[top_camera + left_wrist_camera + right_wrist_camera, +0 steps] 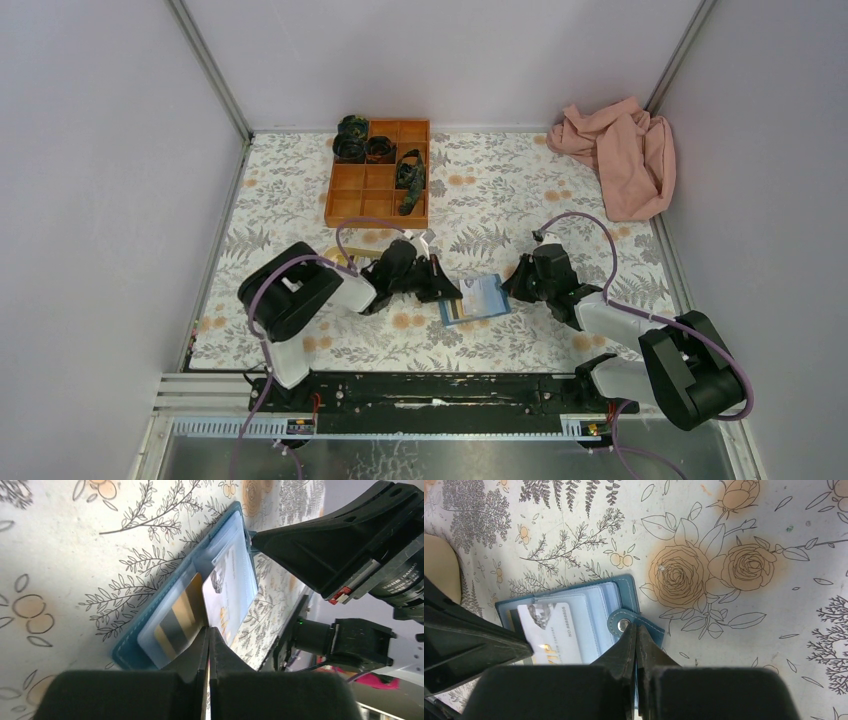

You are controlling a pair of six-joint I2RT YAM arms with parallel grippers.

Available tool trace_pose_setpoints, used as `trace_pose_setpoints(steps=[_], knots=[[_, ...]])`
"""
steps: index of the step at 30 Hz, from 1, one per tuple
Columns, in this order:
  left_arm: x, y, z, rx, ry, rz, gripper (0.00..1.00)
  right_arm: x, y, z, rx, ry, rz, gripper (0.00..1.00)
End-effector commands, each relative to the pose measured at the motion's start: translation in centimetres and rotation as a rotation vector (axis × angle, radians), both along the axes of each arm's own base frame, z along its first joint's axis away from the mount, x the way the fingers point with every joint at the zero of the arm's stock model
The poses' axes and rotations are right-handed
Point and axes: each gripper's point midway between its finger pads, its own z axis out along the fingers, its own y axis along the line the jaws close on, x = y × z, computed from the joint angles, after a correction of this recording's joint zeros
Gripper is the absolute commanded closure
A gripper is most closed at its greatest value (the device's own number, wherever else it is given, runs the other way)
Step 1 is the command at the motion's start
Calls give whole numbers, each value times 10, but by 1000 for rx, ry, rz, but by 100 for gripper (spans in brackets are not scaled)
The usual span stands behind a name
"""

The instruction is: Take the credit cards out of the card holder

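Zero cards were fully out; your left gripper, jaws together, met the white card, your right gripper, likewise, the holder.

Top view looks down from behind over the whole table. Wrist views sit close, facing the card holder from opposite ends.

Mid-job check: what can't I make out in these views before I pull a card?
- Left wrist: the shut left tool covers the near edges of the white card and striped gold card; whether it pinches either is hidden.
- Right wrist: the right tool hides the near side of the card holder below the snap strap.
- Top: cards in the holder are too small to count.
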Motion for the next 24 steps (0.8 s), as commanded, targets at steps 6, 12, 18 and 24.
trace_pose_setpoints(steps=[6,12,18,24], knots=[[2,43,7,296,-32,4,100,-4,-5,-8,-18,22,2,100],[6,65,19,351,-73,53,100,-5,-6,-8,-19,20,1,100],[8,61,54,211,-170,18,100,-5,-4,-6,-9,10,13,100],[2,45,94,29,-297,-56,100,-7,18,31,115,-161,148,100]])
